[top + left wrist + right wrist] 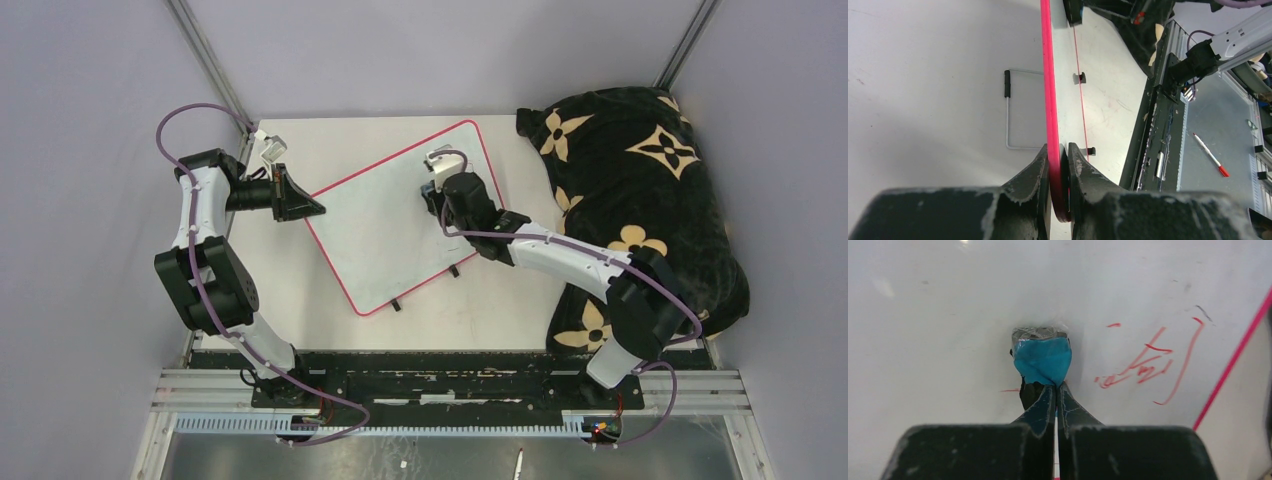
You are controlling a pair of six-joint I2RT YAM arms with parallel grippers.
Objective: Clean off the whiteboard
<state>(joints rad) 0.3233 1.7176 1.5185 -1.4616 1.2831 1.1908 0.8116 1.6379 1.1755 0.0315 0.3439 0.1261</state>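
Here, glossy red-rimmed whiteboard [380, 230], rounded corners; crinkled blue pad [1042, 360].

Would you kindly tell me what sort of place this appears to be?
Probably a robotics lab test cell: a left arm and right arm mounted on a metal rail, with plain grey walls closing in the white table.

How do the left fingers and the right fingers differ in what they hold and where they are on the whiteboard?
The left fingers pinch the whiteboard's red edge; the right fingers hold a small blue pad. The left ones sit at the rim; the right ones over the writing face, beside red marks. Both are shut.
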